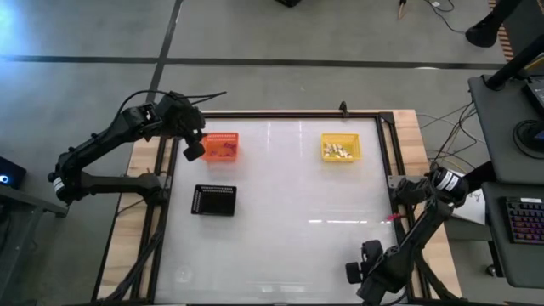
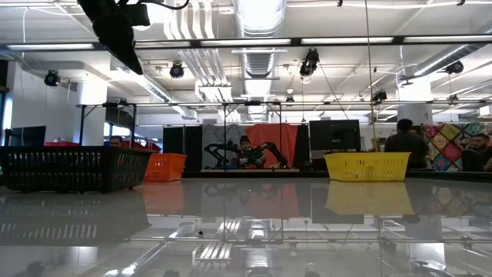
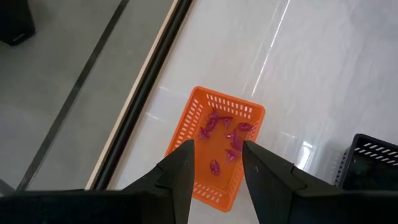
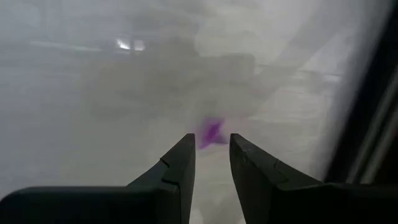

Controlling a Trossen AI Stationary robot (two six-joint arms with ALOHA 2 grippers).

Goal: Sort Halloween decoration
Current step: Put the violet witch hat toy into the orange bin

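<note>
From above, the left gripper [image 1: 194, 151] hangs at the left edge of the orange basket [image 1: 222, 147], the arm reaching in from the table's left side. Its wrist view looks down past spread, empty fingers [image 3: 180, 174] into that basket [image 3: 205, 186], where several purple trinkets [image 3: 224, 134] lie loose on the floor. The high view gives only dark specks there.

The yellow basket [image 1: 340, 148] stands well apart to the right, holding cream trinkets [image 1: 340, 151]; no wrist view covers it. The black tray [image 1: 213, 200] lies nearer the front, below the orange basket; its corner [image 3: 373, 163] shows in the left wrist view.

The low view sets the tray [image 2: 73, 168], orange basket [image 2: 164, 166] and yellow basket [image 2: 367, 165] in a row across the table, contents hidden by their walls; people stand in the room behind.

The right gripper [image 1: 355, 272] is low at the table's front right corner. Its wrist view shows the fingers [image 4: 180, 168] parted, nothing between them, with one purple piece [image 4: 211, 132] on the surface just beyond the tips. That piece cannot be made out in the high view.
</note>
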